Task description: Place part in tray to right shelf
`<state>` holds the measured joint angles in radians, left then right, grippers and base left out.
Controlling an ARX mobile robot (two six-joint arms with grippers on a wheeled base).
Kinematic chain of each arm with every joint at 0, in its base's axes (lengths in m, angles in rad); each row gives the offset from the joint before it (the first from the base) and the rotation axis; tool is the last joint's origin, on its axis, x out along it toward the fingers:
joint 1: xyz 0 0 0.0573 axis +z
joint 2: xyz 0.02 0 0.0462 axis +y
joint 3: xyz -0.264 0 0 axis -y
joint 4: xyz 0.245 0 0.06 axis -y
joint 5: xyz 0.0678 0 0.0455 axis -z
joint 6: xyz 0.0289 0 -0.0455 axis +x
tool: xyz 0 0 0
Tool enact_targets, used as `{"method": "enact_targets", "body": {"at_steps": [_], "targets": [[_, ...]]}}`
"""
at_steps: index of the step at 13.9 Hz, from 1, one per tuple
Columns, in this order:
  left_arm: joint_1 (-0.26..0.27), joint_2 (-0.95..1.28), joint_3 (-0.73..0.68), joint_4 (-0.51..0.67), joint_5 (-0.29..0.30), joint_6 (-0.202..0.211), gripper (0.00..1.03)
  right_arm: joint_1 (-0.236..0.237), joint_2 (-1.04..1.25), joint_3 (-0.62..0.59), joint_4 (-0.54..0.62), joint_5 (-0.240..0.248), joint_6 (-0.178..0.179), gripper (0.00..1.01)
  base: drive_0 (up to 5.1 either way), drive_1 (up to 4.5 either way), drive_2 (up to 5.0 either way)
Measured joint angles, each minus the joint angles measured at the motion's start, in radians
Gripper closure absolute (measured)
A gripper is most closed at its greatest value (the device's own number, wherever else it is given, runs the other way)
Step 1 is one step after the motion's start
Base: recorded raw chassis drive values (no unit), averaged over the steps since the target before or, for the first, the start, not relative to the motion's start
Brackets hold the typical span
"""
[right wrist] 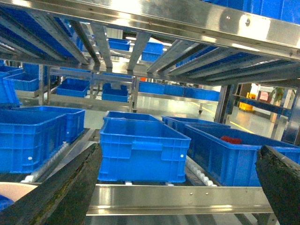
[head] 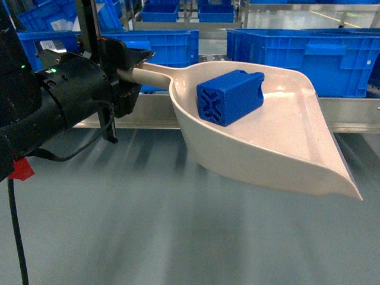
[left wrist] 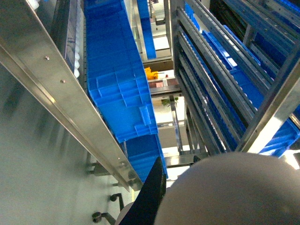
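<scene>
A: What is at the left side, around 9 o'clock in the head view?

B: The left gripper [head: 127,71] is there, black, and it is clamped on the long handle of the tray [head: 279,142]. The tray hangs in the air above a grey floor [head: 148,225] which looks blurred in streaks.

A: And the part?

B: The part [head: 229,97] lies inside the tray, near its back wall, about 12 o'clock from the tray's middle. Its end with the X ribs faces the camera.

A: What is behind it?

B: The right shelf [head: 350,113], with a shiny steel front rail. Blue crates [head: 303,59] stand in a row on it, from 11 to 2 o'clock.

A: The right gripper?

B: In the right wrist view its two dark fingers [right wrist: 70,187] stand wide apart, with nothing between them. Past them are several blue crates [right wrist: 140,154] on white rollers [right wrist: 201,176], more steel racks above, and a lit hall far behind.
</scene>
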<state>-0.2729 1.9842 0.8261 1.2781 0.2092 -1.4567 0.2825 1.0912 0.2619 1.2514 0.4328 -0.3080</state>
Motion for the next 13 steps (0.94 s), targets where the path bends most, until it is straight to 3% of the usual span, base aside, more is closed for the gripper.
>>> {"method": "enact_targets", "body": {"at_steps": [4, 13], "targets": [[-0.008, 0.0, 0.0, -0.003, 0.003, -0.001, 0.9, -0.001, 0.0, 0.0, 0.003, 0.001, 0.0, 0.03, 1.5, 3.08, -4.4], [-0.006, 0.0, 0.0, 0.002, 0.003, -0.002, 0.91, -0.001, 0.0, 0.0, 0.002, 0.002, 0.0, 0.03, 0.4, 4.68, -4.0]]}}
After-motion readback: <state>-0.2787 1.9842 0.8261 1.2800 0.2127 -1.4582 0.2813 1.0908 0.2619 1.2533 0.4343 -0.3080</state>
